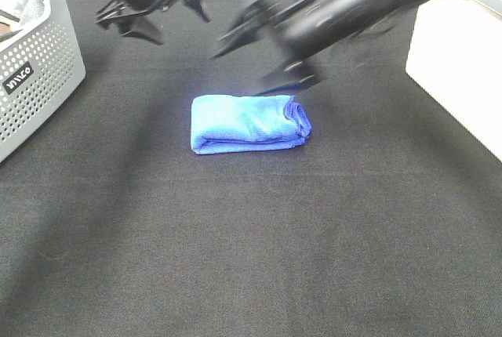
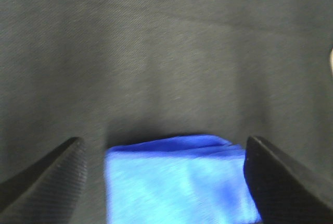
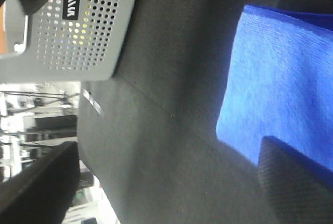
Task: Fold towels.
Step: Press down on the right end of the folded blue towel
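The royal-blue towel (image 1: 249, 123) lies folded into a small thick rectangle in the middle of the black table. My left gripper (image 1: 169, 17) hangs open and empty above the table, behind and to the left of the towel. In the left wrist view the towel (image 2: 177, 182) shows between its spread fingers (image 2: 47, 182). My right gripper (image 1: 241, 69) is motion-blurred, open and empty, just above the towel's far edge. In the right wrist view the towel (image 3: 281, 88) lies beside one finger (image 3: 296, 182). No tag shows.
A perforated grey basket (image 1: 39, 63) stands at the table's left edge, also in the right wrist view (image 3: 83, 21). A white box (image 1: 459, 63) stands at the right edge. Black cloth (image 1: 251, 259) covers the table.
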